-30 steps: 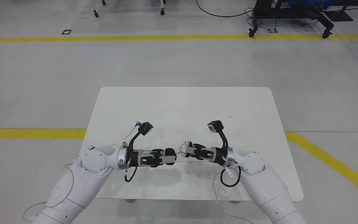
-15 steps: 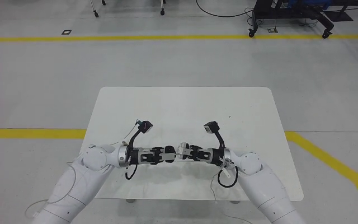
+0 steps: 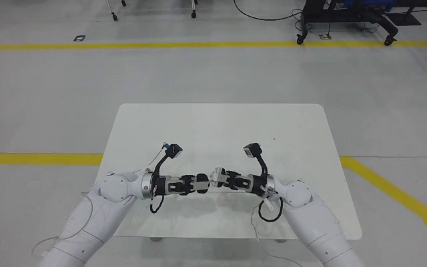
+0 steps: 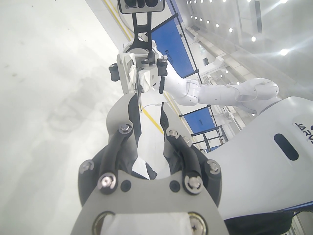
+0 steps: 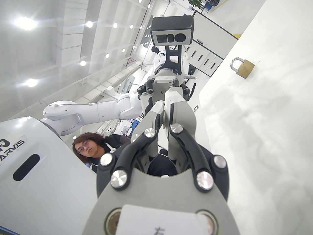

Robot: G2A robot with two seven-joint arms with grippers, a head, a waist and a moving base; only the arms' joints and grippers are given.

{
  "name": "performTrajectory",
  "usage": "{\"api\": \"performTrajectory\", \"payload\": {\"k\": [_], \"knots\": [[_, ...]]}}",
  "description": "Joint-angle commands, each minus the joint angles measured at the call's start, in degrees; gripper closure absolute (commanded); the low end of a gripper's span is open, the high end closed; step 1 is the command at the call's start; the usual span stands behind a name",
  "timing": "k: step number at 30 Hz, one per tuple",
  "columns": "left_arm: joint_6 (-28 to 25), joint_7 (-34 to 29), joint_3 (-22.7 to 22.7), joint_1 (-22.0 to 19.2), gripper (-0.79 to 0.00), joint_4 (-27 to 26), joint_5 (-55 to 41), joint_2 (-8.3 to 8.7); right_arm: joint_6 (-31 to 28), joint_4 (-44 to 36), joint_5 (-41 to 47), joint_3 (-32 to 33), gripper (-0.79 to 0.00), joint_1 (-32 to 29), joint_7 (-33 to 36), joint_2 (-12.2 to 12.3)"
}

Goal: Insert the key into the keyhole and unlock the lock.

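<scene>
right tool [image 5: 164, 107] is clamping the key [image 4: 139, 96] at 6 o'clock above the worktop [image 3: 200, 127], left tool [image 4: 148, 105] gaping round it (I'd be closing squarely, slowly).

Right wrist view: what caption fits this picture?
The right hand pinched shut while a brass padlock lies on the white table.

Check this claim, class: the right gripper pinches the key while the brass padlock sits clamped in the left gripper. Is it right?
Not quite. The brass padlock is not in the left gripper, which is open. It lies on the white table, apart from both arms, as the right wrist view shows. The right gripper does pinch the key.
</scene>
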Motion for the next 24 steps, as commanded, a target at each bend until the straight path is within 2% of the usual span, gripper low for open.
{"api": "performTrajectory", "payload": {"k": [1, 3, 6, 17, 18, 19, 20, 22, 24], "knots": [[0.15, 0.02, 0.00, -0.08, -0.191, 0.16, -0.14, -0.06, 0.17, -0.19, -0.30, -0.02, 0.000, -0.09, -0.14, 0.02], [0.25, 0.04, 0.00, -0.16, -0.151, 0.28, -0.28, -0.13, 0.46, -0.34, -0.70, -0.21, 0.000, -0.13, -0.23, 0.00], [0.38, 0.14, -0.01, -0.25, 0.000, 0.43, -0.11, -0.21, 0.96, -0.36, -0.51, -0.46, 0.000, -0.03, -0.02, -0.03], [1.16, 1.17, -0.31, -0.18, 0.000, 0.69, 1.34, -0.36, 0.78, -0.65, -0.50, -0.13, 0.000, -0.17, -0.15, 0.09], [1.23, 1.22, -0.39, -0.20, 0.000, 0.78, 1.47, -0.36, 0.80, -0.70, -0.40, -0.07, -0.052, -0.20, -0.08, 0.11], [1.33, 1.23, -0.45, -0.18, 0.000, 0.86, 1.54, -0.36, 0.84, -0.76, -0.21, 0.01, -0.308, -0.24, 0.06, 0.14], [1.37, 1.10, -0.53, -0.20, 0.000, 0.91, 1.73, -0.34, 0.85, -0.81, 0.04, 0.10, -0.480, -0.30, 0.27, 0.17], [1.37, 0.69, -0.73, -0.23, 0.000, 0.98, 2.21, -0.26, 1.03, -0.89, 0.55, 0.35, -0.628, -0.38, 0.84, 0.28], [1.60, -0.07, -0.90, -0.24, 0.000, 1.03, 2.72, -0.16, 1.15, -0.89, 0.80, 0.78, -0.653, -0.47, 1.25, 0.42]]}}
